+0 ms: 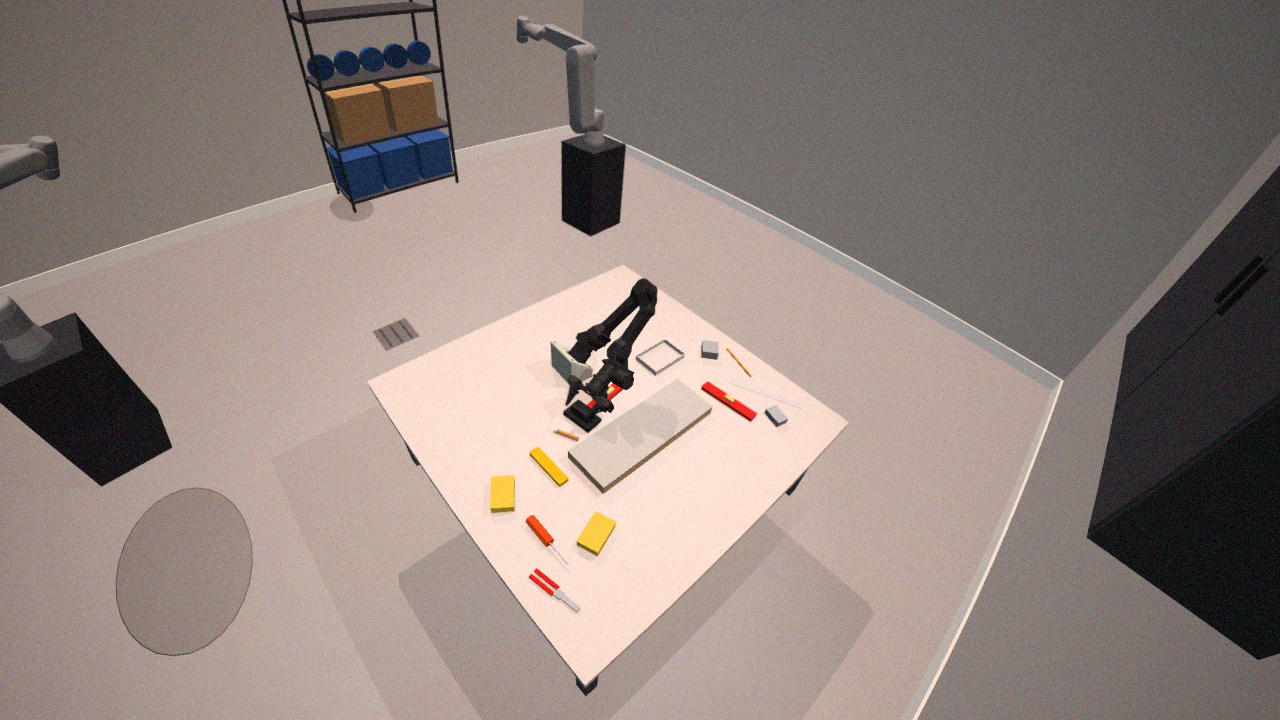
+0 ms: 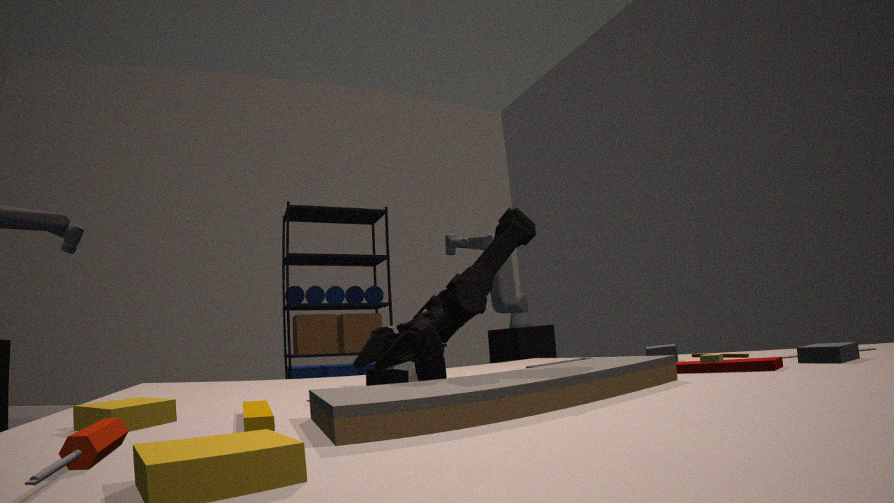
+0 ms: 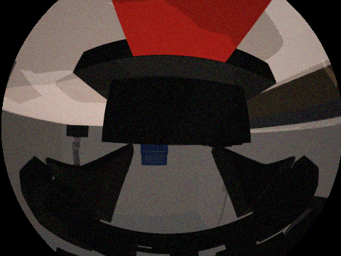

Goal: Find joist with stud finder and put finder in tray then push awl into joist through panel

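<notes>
The black stud finder [image 1: 581,415] [image 2: 386,376] [image 3: 175,112] lies flat on the table beside the near-left part of the floor panel [image 1: 618,453] [image 2: 500,380] [image 3: 295,97]. My gripper [image 1: 588,400] [image 2: 398,365] [image 3: 173,148] is open, its fingertips low and close to the stud finder. Whether they touch it cannot be told. A small orange-handled thing [image 1: 565,435], seemingly the awl, lies near the stud finder. The grey-rimmed tray [image 1: 670,365] stands behind the panel. The joist is hidden.
A red level [image 1: 614,393] [image 3: 174,32] lies beside the gripper, another red level [image 1: 728,401] right of the panel. A light grey plate [image 1: 565,361] stands by the arm. Yellow blocks [image 1: 503,493] [image 1: 596,533], a yellow bar [image 1: 548,466], a screwdriver [image 1: 539,530] and pliers [image 1: 546,579] lie in front.
</notes>
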Action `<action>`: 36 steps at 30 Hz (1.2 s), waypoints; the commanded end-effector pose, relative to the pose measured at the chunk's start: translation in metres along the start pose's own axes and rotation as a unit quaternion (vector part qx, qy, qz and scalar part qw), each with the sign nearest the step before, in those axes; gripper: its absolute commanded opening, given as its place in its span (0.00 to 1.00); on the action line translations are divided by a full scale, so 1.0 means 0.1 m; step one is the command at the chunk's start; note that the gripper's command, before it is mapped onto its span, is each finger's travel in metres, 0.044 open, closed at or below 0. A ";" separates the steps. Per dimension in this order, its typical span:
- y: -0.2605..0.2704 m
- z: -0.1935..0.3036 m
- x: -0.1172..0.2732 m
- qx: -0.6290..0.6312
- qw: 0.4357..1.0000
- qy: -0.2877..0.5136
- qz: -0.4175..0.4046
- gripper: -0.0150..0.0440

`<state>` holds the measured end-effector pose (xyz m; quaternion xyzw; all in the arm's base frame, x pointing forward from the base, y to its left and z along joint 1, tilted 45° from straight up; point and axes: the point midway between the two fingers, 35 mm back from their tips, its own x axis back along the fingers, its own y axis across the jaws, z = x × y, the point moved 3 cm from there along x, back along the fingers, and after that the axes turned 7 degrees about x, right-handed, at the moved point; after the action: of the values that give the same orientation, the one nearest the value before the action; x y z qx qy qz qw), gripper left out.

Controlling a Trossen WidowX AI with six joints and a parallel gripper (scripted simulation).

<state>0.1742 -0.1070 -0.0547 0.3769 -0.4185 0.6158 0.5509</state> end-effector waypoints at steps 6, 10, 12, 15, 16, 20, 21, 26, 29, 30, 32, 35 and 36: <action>0.00 0.00 0.00 0.000 1.000 0.000 0.000 1.00; 0.00 0.00 0.00 0.000 1.000 0.000 0.000 1.00; 0.00 0.00 0.01 0.000 1.000 0.000 0.000 1.00; 0.00 0.00 0.03 0.000 1.000 0.000 0.000 1.00; 0.00 0.00 0.04 0.000 1.000 0.000 0.000 1.00; -0.01 0.00 0.07 0.000 1.000 0.000 0.000 1.00; -0.01 0.00 0.07 0.000 1.000 0.000 0.000 1.00; -0.01 0.00 0.11 0.000 1.000 0.000 0.000 1.00; -0.01 0.00 0.13 0.000 1.000 0.000 0.000 1.00; -0.01 0.00 0.14 0.000 1.000 0.000 0.000 1.00; -0.01 0.00 0.15 0.000 1.000 0.000 0.000 1.00; -0.01 0.00 0.18 0.000 1.000 0.000 0.000 1.00; -0.01 0.00 0.18 0.000 1.000 0.000 0.000 1.00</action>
<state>0.1730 -0.1008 -0.0405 0.3803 -0.4182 0.6157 0.5490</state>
